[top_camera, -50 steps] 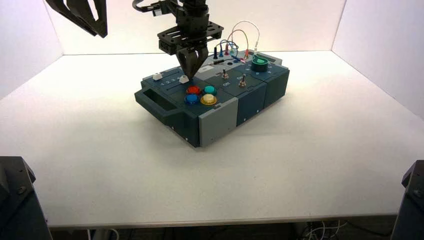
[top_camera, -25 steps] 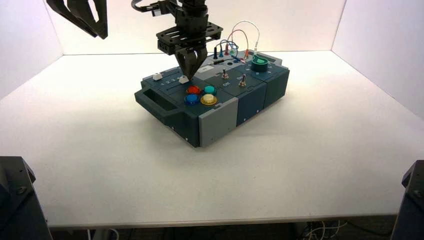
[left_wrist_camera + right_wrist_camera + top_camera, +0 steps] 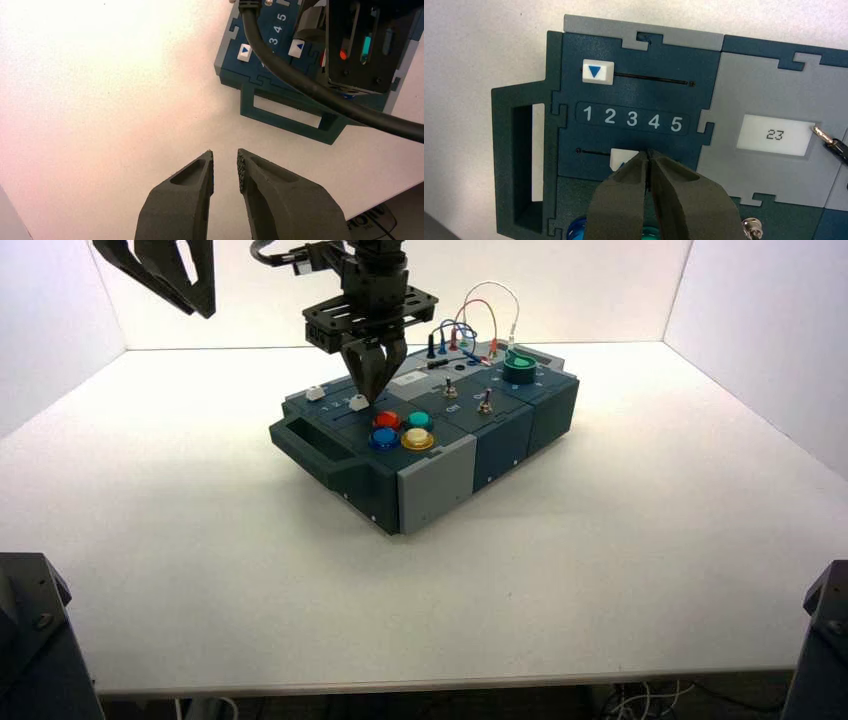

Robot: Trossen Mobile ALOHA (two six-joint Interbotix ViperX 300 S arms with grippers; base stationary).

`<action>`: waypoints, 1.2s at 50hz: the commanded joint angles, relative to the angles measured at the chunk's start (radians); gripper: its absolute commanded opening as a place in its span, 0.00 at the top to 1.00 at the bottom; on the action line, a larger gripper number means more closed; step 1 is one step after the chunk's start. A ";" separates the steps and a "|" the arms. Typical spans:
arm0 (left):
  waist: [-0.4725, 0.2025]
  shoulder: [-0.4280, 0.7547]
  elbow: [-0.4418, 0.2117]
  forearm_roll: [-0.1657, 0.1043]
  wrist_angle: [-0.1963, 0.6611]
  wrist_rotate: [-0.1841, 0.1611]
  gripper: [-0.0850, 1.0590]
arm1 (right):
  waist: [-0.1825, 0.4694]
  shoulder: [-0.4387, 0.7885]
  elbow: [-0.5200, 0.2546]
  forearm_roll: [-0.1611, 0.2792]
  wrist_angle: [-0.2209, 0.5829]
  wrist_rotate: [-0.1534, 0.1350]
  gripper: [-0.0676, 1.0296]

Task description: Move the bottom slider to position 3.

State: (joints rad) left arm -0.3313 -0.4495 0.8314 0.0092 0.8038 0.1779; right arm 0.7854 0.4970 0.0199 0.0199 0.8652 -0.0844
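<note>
we see the right gripper [image 3: 647, 159], fingers pressed together, touching the bottom slider [image 3: 620, 159] below the digit 3 [image 3: 632, 118]; the left gripper [image 3: 225, 167], narrow, hangs aside.

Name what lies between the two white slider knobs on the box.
In the right wrist view, the printed scale 1 2 3 4 5 lies between the top slider and the bottom slider.

Dark blue box [image 3: 425, 445] turned askew near the table's [image 3: 620, 570] far edge. Right gripper [image 3: 368, 380] down over the bottom slider [image 3: 358, 402], beside 4 round buttons [image 3: 402, 429]. Twin white knob [image 3: 315, 393] at the box's left edge. Left gripper [image 3: 170, 275] raised above the far left corner.
</note>
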 commanded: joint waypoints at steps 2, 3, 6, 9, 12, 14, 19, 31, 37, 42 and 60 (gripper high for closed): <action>0.005 -0.006 -0.009 -0.002 -0.003 0.000 0.67 | 0.006 -0.031 -0.029 0.005 0.003 -0.002 0.96; 0.005 -0.006 -0.011 -0.002 -0.003 0.000 0.67 | 0.006 -0.032 -0.029 0.005 0.002 -0.002 0.96; 0.005 -0.006 -0.011 -0.002 -0.003 0.000 0.67 | 0.006 -0.034 -0.029 0.005 0.003 -0.002 0.96; 0.005 -0.005 -0.011 -0.002 -0.003 0.000 0.67 | 0.006 -0.034 -0.029 0.005 0.003 -0.002 0.96; 0.003 -0.005 -0.009 -0.002 -0.003 0.000 0.67 | 0.008 -0.034 -0.029 0.005 0.003 -0.002 0.96; 0.003 -0.006 -0.011 -0.002 -0.003 0.000 0.67 | 0.008 -0.034 -0.031 0.005 0.003 -0.002 0.96; 0.005 -0.005 -0.009 -0.002 -0.003 0.000 0.67 | 0.008 -0.034 -0.031 0.006 0.003 -0.002 0.96; 0.003 -0.003 -0.011 -0.002 -0.002 0.000 0.67 | 0.014 -0.029 -0.032 0.011 0.011 -0.003 0.96; 0.003 -0.003 -0.011 -0.002 -0.002 0.000 0.67 | 0.014 -0.029 -0.035 0.011 0.012 -0.003 0.96; 0.005 -0.003 -0.011 -0.002 -0.002 0.000 0.67 | 0.012 -0.037 -0.040 0.009 0.014 -0.003 0.96; 0.003 0.005 -0.011 -0.002 0.000 0.000 0.67 | -0.029 -0.103 -0.025 -0.020 0.041 -0.002 0.96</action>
State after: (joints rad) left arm -0.3313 -0.4387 0.8314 0.0092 0.8069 0.1779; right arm 0.7747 0.4755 0.0061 0.0061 0.9050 -0.0844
